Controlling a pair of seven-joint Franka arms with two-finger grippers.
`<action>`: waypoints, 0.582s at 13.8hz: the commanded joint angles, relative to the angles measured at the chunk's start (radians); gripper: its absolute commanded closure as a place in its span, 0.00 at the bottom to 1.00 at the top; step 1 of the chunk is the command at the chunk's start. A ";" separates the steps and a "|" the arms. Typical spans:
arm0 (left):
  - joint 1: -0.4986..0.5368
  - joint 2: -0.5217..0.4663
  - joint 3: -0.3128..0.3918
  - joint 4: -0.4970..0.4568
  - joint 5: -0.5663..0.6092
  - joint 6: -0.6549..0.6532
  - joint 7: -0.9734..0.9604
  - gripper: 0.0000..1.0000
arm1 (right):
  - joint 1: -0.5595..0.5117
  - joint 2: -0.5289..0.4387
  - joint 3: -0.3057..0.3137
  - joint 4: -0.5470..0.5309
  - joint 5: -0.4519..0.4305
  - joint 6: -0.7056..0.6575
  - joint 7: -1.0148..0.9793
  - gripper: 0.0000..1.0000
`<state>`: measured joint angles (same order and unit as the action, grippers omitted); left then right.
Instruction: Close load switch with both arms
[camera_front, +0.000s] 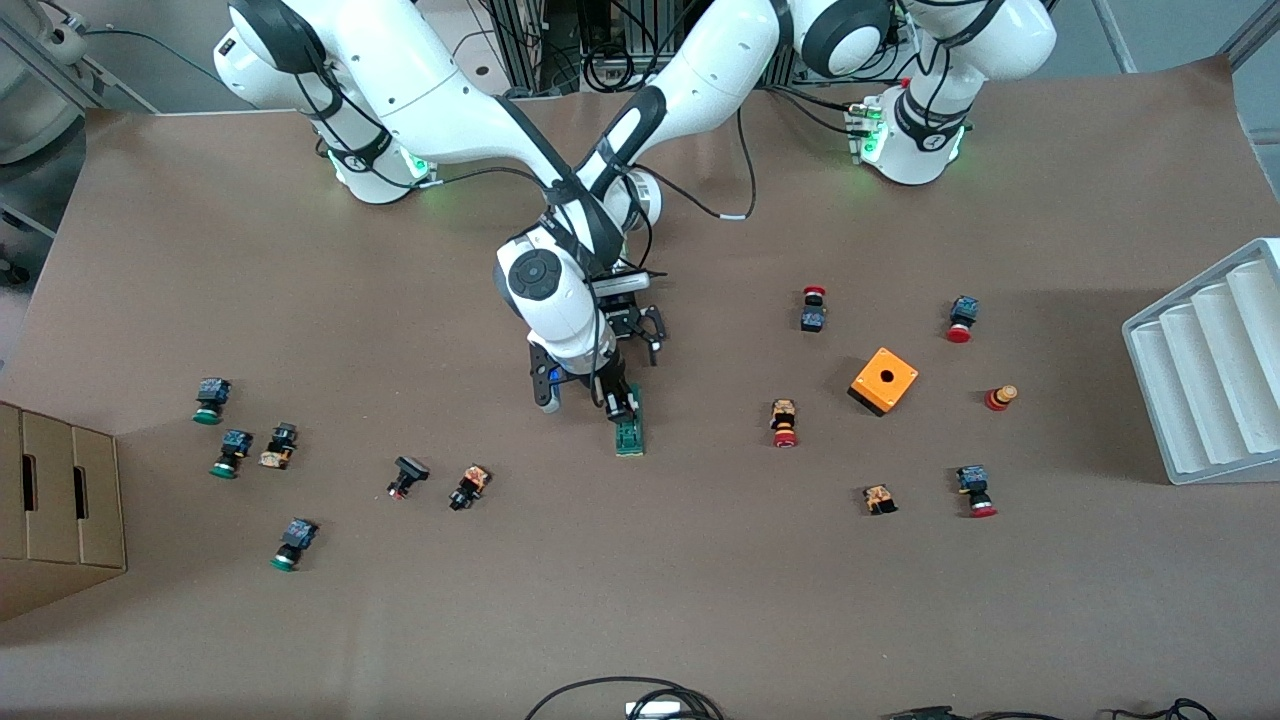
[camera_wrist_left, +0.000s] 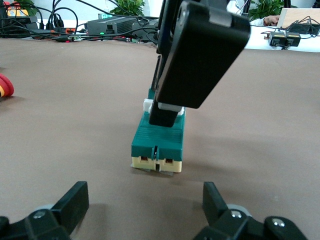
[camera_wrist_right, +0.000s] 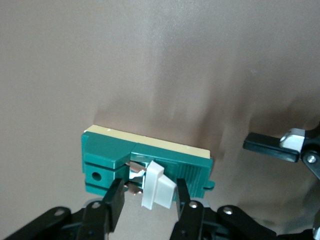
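Note:
The load switch (camera_front: 629, 432), a narrow green bar on a cream base, lies flat mid-table. In the right wrist view the load switch (camera_wrist_right: 107, 155) shows a white lever (camera_wrist_right: 159, 187) sticking up at a slant. My right gripper (camera_front: 622, 403) is down on the switch. In its own view, the right gripper (camera_wrist_right: 149, 189) straddles the lever: one finger touches it, and a gap remains on the other side. My left gripper (camera_front: 645, 330) hangs low over the table beside the switch's end toward the bases. The left gripper (camera_wrist_left: 145, 205) is open wide and holds nothing, with the switch (camera_wrist_left: 157, 142) just ahead.
An orange box with a hole (camera_front: 883, 380) and red-capped push buttons (camera_front: 785, 425) lie toward the left arm's end. Green-capped buttons (camera_front: 285, 545) and a cardboard box (camera_front: 60, 500) lie toward the right arm's end. A white ribbed tray (camera_front: 1210, 370) sits at the table's edge.

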<state>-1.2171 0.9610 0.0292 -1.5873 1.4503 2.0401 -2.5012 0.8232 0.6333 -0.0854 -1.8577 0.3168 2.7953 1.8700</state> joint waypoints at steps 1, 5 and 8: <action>0.007 0.068 -0.006 0.021 -0.011 0.043 -0.030 0.00 | -0.006 0.017 -0.008 0.052 0.028 0.012 -0.002 0.52; 0.007 0.067 -0.006 0.021 -0.011 0.043 -0.031 0.00 | -0.016 0.014 -0.011 0.057 0.030 0.009 -0.006 0.55; 0.007 0.070 -0.005 0.020 -0.011 0.043 -0.033 0.00 | -0.024 0.014 -0.013 0.075 0.037 0.003 -0.006 0.57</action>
<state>-1.2171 0.9611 0.0293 -1.5872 1.4504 2.0400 -2.5014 0.8201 0.6285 -0.0848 -1.8531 0.3216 2.7753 1.8814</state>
